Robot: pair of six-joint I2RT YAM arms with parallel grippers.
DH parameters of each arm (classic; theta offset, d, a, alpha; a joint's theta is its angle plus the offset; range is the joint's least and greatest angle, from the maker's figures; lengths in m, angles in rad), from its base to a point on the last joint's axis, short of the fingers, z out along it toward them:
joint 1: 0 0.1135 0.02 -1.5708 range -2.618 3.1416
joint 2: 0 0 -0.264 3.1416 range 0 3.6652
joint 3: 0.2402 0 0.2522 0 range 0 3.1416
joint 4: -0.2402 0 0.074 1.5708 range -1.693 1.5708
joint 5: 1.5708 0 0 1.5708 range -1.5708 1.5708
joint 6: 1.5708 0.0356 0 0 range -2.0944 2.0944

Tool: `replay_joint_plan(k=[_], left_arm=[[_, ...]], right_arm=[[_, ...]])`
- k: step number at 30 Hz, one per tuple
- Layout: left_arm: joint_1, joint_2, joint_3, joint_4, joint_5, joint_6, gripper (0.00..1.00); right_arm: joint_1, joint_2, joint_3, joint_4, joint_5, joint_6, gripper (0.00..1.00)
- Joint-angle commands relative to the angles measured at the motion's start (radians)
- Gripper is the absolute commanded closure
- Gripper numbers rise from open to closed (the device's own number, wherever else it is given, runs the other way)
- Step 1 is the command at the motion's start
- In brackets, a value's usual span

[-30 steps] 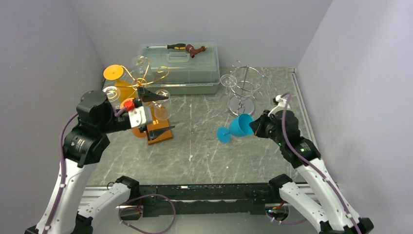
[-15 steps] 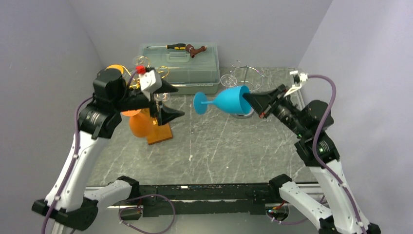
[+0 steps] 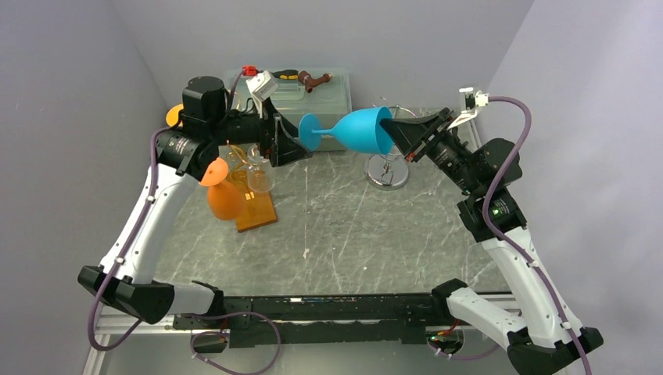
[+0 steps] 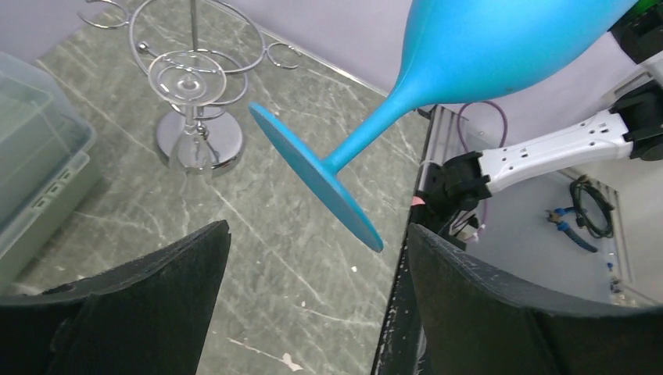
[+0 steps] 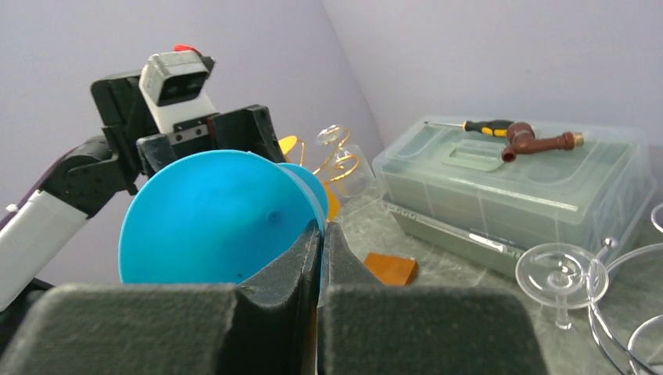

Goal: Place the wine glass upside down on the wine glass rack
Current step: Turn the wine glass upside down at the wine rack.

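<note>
Two grippers and one glass, so we're reading this as a mid-air handover. Our right gripper (image 5: 317, 234) is pinching the rim of the blue wine glass (image 3: 360, 129), with its jaws squeezed tight on the thin wall. That pinch is carrying the glass well above the table. The glass is lying roughly sideways, with the bowl at the right gripper and the foot (image 4: 313, 176) pointing at our left gripper (image 4: 317, 234).

The left one is standing wide open and gripping nothing. From its wrist view the foot seems to be hanging out in front of the fingertips rather than between them, and we're not seeing any contact.

Further out, the silver wire rack (image 3: 387, 173) is standing on the table near the right arm, toward the back. A clear glass (image 4: 188, 78) is already hanging on it, foot up.

Our guess is that we're passing the glass across so the left side can take it by the foot. A rim pinch looks like a poor grip for flipping it.

For the next move, we're thinking the left gripper needs to close on the edge of the foot. The right gripper should only let go of the rim after that. The foot is sitting tilted across the gap, so a finger could clip its edge on the way in. After that comes turning the glass bowl-down and sliding the stem into a free hook on the rack.
</note>
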State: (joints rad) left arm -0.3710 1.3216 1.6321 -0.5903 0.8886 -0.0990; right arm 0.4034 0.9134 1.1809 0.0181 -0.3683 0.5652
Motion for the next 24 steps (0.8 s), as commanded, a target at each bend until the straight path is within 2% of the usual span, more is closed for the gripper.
replay_joint_plan(k=[1, 3, 7, 9, 13, 14, 15, 17, 21, 22, 24], left_arm=[[-0.008, 0.028, 0.045, 0.075, 0.073, -0.108, 0.17], [-0.011, 0.047, 0.065, 0.087, 0.08, -0.111, 0.29], [-0.014, 0.097, 0.146, 0.067, 0.07, -0.08, 0.66], [-0.015, 0.112, 0.172, 0.056, 0.059, -0.057, 0.76], [-0.018, 0.122, 0.199, 0.036, 0.022, 0.039, 0.88], [-0.019, 0.122, 0.204, 0.03, 0.009, 0.066, 0.93], [-0.021, 0.122, 0.211, 0.024, -0.008, 0.106, 1.0], [-0.024, 0.121, 0.228, 0.0, -0.042, 0.214, 1.0], [-0.027, 0.1, 0.251, -0.024, -0.107, 0.474, 1.0], [-0.028, 0.09, 0.244, -0.019, -0.122, 0.537, 1.0], [-0.03, 0.062, 0.226, -0.003, -0.142, 0.701, 1.0]], right_arm=[[-0.003, -0.002, 0.032, 0.148, -0.007, -0.012, 1.0], [-0.002, 0.012, 0.031, 0.168, -0.029, -0.007, 1.0], [-0.002, 0.035, 0.018, 0.2, -0.054, 0.005, 1.0], [-0.002, 0.04, 0.013, 0.207, -0.062, 0.006, 1.0], [-0.002, 0.045, 0.005, 0.195, -0.087, 0.005, 1.0], [-0.002, 0.046, 0.002, 0.187, -0.096, 0.005, 0.97], [-0.002, 0.049, 0.002, 0.174, -0.109, 0.002, 0.9], [-0.002, 0.048, 0.005, 0.121, -0.138, -0.018, 0.76], [-0.002, 0.014, 0.003, -0.066, -0.16, -0.09, 0.22], [-0.002, 0.005, 0.004, -0.123, -0.164, -0.114, 0.04], [-0.003, -0.01, 0.011, -0.249, -0.186, -0.153, 0.0]])
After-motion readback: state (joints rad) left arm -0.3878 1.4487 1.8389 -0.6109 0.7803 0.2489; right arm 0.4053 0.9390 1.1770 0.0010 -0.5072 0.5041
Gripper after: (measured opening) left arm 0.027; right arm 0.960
